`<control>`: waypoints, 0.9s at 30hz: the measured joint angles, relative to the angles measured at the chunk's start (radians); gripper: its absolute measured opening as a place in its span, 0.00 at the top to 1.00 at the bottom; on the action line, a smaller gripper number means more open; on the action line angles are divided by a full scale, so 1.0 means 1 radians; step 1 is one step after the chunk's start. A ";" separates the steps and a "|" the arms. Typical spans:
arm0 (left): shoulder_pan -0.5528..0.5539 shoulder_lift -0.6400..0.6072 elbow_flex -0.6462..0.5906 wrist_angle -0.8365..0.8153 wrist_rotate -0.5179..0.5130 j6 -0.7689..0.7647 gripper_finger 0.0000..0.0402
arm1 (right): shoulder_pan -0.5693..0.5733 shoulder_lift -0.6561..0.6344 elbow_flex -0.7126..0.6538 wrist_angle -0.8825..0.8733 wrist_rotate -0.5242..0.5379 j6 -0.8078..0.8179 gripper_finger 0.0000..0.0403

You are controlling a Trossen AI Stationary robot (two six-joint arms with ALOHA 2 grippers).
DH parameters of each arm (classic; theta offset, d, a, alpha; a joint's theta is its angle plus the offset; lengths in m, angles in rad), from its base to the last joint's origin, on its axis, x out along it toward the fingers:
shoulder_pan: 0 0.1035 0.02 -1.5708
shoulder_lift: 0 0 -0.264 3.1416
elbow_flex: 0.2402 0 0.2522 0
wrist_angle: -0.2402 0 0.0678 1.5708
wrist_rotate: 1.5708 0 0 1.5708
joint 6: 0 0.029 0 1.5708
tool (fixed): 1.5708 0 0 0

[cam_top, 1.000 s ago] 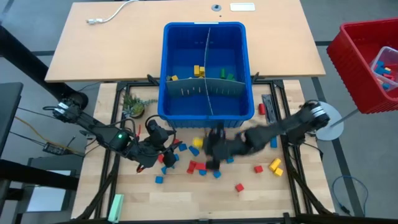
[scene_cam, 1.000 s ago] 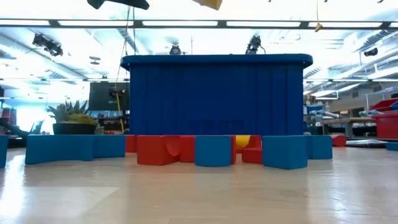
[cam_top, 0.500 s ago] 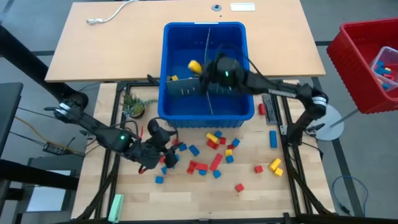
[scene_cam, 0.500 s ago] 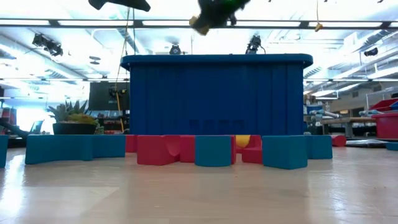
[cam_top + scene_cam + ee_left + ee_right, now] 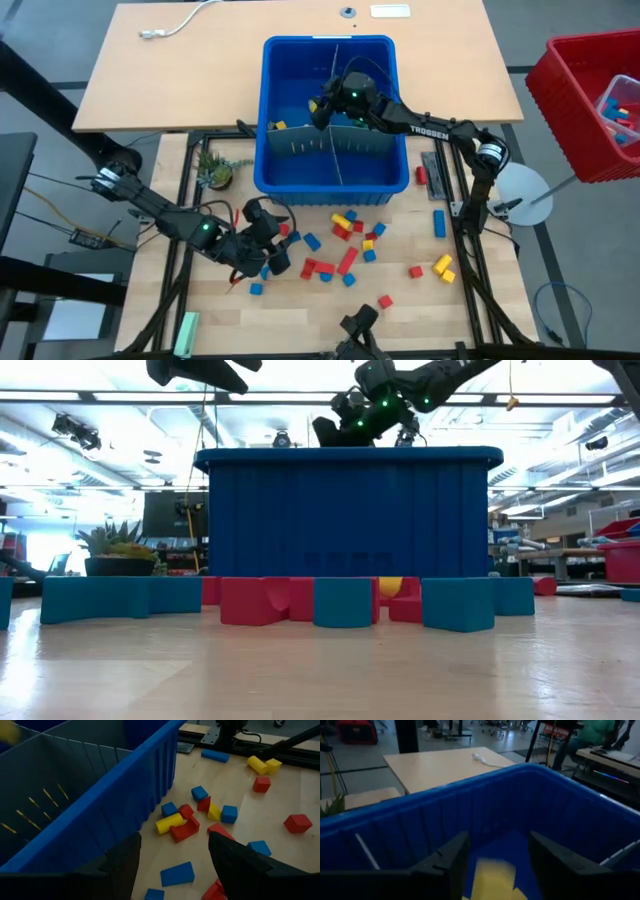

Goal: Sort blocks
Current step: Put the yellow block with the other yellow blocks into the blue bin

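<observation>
Red, yellow and blue blocks (image 5: pixel 345 245) lie scattered on the wooden table in front of the blue bin (image 5: pixel 300 175). My right gripper (image 5: pixel 322 104) hangs over the bin's far left compartment, open. In the right wrist view a blurred yellow block (image 5: pixel 492 879) shows in the gap, over the bin's floor. Another yellow block (image 5: pixel 275 125) lies in the bin. My left gripper (image 5: pixel 172 865) hovers open above the table's left group of blocks, over a blue block (image 5: pixel 177 874) and near a yellow cylinder (image 5: pixel 169 822).
Grey ridged dividers (image 5: pixel 335 140) split the bin. A small plant (image 5: pixel 213 170) stands left of the bin and a pale green bar (image 5: pixel 186 330) lies at the near left. A red basket (image 5: pixel 590 100) stands off the table's right, and a dark camera (image 5: pixel 358 325) sits at the near edge.
My right gripper has swung from the blocks in front of the bin up and toward the far edge, carrying a yellow block over the bin's rim. The block still shows at its fingertips in the high view but no longer in the low view. My left gripper has eased slightly down toward the blocks.
</observation>
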 joint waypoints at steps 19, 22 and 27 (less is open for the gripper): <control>0.000 -0.001 0.000 0.002 0.012 -0.034 0.40 | 0.456 -0.474 0.002 -0.801 -0.258 0.158 0.37; -0.001 -0.001 0.000 0.018 0.011 -0.036 0.40 | 0.596 -0.490 0.002 -0.914 -0.236 0.233 0.39; -0.001 -0.001 0.000 0.035 0.011 -0.060 0.40 | 0.782 -0.481 -0.031 -1.013 -0.084 0.287 0.43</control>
